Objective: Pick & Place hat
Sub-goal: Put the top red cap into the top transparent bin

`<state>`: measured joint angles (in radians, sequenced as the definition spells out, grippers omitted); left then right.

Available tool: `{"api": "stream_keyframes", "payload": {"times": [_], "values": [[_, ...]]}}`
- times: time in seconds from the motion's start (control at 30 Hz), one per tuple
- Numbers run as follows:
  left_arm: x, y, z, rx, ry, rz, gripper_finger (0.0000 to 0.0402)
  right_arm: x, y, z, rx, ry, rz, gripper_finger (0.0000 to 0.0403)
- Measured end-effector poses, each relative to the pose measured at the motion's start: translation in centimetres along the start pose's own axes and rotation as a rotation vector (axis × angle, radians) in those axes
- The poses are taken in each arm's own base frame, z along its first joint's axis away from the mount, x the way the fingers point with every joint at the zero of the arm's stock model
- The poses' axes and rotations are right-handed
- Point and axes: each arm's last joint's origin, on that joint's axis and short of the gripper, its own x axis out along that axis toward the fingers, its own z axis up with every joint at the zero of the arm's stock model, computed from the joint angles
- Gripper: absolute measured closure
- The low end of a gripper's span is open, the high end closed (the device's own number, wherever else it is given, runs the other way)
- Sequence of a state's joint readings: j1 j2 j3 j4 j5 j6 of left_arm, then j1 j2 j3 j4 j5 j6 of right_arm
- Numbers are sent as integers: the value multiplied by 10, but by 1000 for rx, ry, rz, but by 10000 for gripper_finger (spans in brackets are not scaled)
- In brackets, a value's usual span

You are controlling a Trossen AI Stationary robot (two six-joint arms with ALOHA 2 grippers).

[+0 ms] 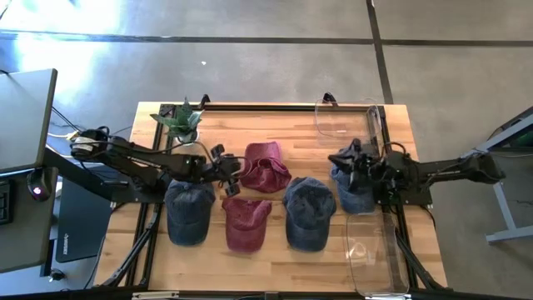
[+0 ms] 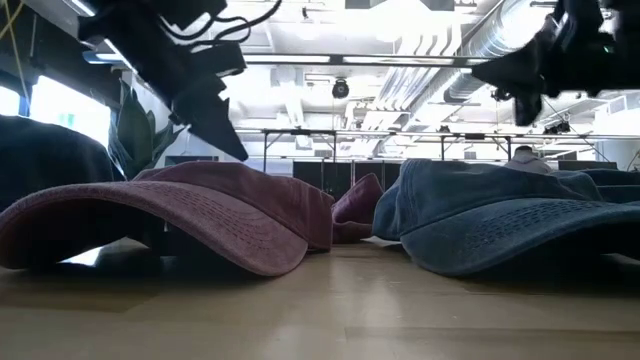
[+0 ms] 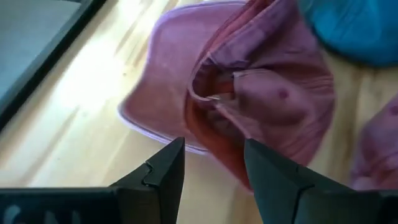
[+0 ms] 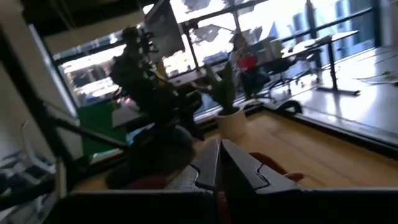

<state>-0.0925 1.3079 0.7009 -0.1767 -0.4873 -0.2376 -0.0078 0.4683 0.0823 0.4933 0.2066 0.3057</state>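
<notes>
Crumpled maroon hat (image 3: 261, 93), inside showing, just beyond open left claw (image 3: 211, 165); right claw (image 4: 219, 163) closed.

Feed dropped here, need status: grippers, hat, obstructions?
Left gripper open above upturned maroon hat, not gripping. Right gripper shut, empty, over right-side blue hat. Nothing blocking.

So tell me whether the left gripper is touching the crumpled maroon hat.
Cannot tell. In the left wrist view the left gripper has open fingers over the crumpled maroon hat, but no view shows contact or a gap plainly.
</notes>
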Motion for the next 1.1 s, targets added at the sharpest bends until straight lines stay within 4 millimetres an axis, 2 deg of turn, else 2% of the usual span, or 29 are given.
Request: {"api": "stream_keyframes", "payload": {"times": [0.2, 0.37, 0.53, 0.67, 0.83, 0.93, 1.0, 1.1], "values": [[-5, -13, -4, -88, -25, -26, 242, 51, 18, 11, -81, 274, 91, 391], [-17, -23, -15, -112, -4, 39, 242, 118, 35, 19, -201, 538, 80, 391], [-16, -28, -13, -124, -8, -41, 241, 185, 48, 8, -292, 763, 129, 391], [0, -37, -15, -110, -30, -11, 241, 227, 47, -20, -326, 955, 106, 391], [23, -40, -18, -116, -43, 61, 241, 249, 33, -58, -398, 1172, -41, 391], [37, -34, -26, -141, 15, 116, 241, 246, 20, -71, -475, 1261, -231, 391], [40, -29, -30, -159, 46, 172, 241, 240, 13, -73, -535, 1283, -373, 391], [39, -24, -34, -175, 49, 266, 241, 230, 4, -66, -617, 1296, -561, 391]]}}
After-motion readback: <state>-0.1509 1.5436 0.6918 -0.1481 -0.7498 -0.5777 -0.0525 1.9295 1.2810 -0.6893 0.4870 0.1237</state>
